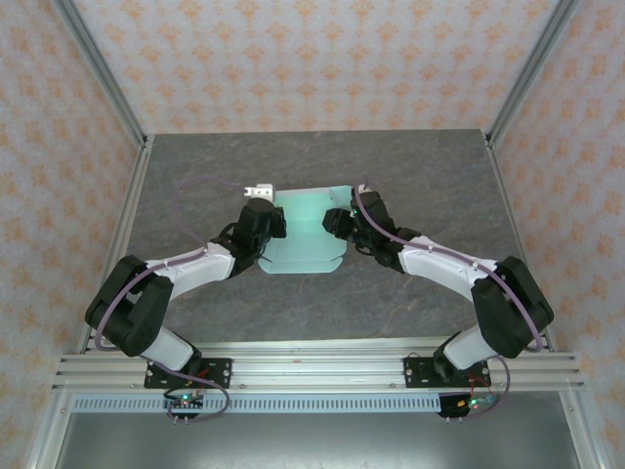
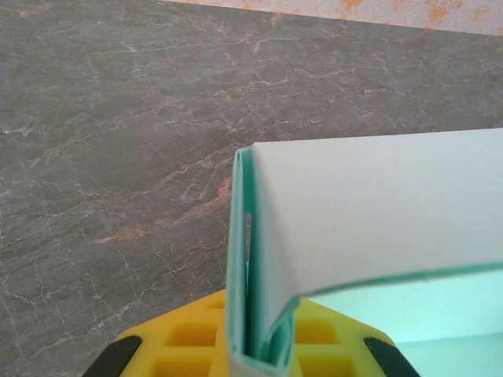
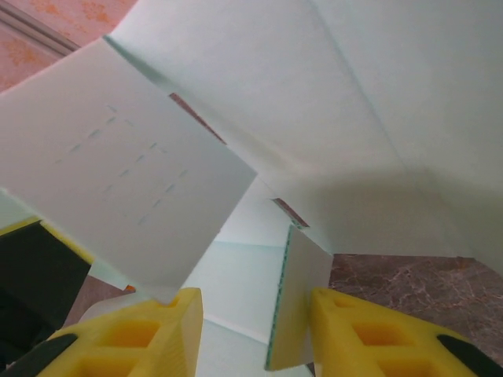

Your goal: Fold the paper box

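2 arms reach in from the near edge and meet over the middle of the grey marbled counter (image 1: 322,156). Between them lies the paper box (image 1: 308,239), a pale mint-blue sheet of thin card. Its near edge, with rounded corners, rests on the counter. The left tool (image 1: 266,200) sits at the sheet's left side and the right tool (image 1: 335,220) at its right side.

In the left wrist view, the left tool (image 2: 255,349) is closed tight on the paper box (image 2: 377,212). A folded edge of the card, several layers thick, stands upright and is pinched between the 2 yellow pads (image 2: 189,338). From that fold a wide panel rises and bends away to the right, above more of the card.

In the right wrist view, the right tool (image 3: 255,330) has its jaws part-way apart, with a clear gap between the 2 yellow pads (image 3: 149,334). A narrow flap of the paper box (image 3: 314,94) stands on edge in that gap, just beside the pad on the right of the view, and nothing is clamped. Larger panels of the card arch above the tool, one square flap hanging at the left, and a patch of counter (image 3: 409,275) shows beneath at the right.
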Controlling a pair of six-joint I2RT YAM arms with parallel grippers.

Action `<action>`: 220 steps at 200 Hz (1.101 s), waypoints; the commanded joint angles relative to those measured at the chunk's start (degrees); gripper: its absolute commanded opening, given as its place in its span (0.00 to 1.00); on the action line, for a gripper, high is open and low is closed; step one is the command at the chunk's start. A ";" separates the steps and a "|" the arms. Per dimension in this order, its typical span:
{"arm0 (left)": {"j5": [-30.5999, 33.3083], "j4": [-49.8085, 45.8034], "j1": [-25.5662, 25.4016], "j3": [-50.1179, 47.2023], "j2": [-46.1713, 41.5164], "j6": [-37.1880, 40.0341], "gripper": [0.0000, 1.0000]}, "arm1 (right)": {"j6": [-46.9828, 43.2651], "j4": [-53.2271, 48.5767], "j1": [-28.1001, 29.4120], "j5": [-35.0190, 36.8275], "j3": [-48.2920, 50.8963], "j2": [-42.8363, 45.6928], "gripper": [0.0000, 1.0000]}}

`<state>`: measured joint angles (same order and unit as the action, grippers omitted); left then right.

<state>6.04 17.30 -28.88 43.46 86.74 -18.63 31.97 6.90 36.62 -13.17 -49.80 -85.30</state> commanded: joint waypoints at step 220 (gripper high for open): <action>-1.02 -2.09 0.64 2.62 -0.07 -0.67 0.00 | -33.99 -32.19 -6.80 -5.85 -11.71 17.17 0.52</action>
<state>6.00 15.55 -28.75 43.62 87.15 -18.59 2.52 -21.28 33.82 -18.96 -59.99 -70.76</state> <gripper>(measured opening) 0.102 0.515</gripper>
